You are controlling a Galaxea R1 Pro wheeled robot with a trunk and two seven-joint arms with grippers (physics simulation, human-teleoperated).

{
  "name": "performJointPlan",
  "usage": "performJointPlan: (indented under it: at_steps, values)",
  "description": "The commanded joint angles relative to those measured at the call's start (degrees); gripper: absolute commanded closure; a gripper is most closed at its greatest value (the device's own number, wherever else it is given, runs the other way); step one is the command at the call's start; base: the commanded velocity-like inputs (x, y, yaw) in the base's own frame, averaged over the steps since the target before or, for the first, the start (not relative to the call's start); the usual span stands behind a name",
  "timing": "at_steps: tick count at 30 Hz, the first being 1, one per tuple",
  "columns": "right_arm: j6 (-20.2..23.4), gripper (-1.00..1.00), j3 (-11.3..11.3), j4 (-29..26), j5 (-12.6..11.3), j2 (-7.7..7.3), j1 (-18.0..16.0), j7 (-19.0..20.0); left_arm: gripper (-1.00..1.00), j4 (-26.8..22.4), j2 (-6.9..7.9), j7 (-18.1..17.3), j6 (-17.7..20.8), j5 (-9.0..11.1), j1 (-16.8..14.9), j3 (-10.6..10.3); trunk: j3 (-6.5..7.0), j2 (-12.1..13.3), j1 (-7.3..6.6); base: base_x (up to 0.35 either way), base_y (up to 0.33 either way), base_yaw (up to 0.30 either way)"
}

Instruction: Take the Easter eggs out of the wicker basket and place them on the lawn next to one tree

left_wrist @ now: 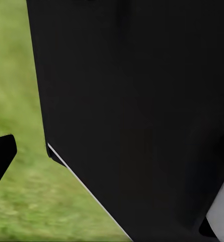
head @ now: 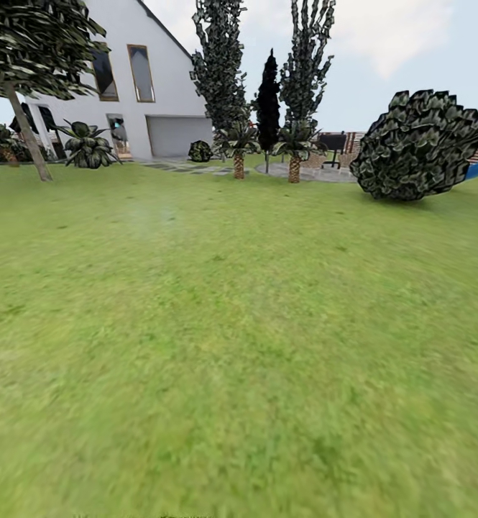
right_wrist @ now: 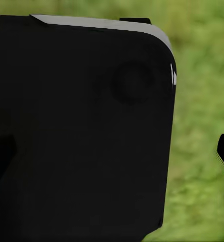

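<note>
Scanning wide green patchy lawn point(head: 239, 345) before the white gabled house point(head: 159, 86); I cannot tell either jaws' state. Risk: mistaking narrow dark cypresses point(head: 221, 65) for the grey-trunked tree point(head: 24, 126).

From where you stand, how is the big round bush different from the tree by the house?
The bush is a low round ball of leaves sitting right on the lawn; the tree lifts its leaves high on a bare, leaning trunk. The bush stands on the right, the tree on the left near the white house. Both have dark green, patchy leaves.
</note>
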Motion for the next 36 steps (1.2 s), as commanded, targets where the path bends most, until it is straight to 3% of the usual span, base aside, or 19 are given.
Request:
performJointPlan:
  at_steps: [1,36]
  values:
    - [-0.2,-1.0,0.0,0.1,0.0,0.0,0.0,0.0,-1.0,-0.1,-0.01,0.0,0.1,0.1,0.0,0.1,-0.04,0.0,0.0,0.0,0.0,0.296]
    - [-0.2,-1.0,0.0,0.1,0.0,0.0,0.0,0.0,-1.0,-0.1,-0.01,0.0,0.1,0.1,0.0,0.1,-0.04,0.0,0.0,0.0,0.0,0.296]
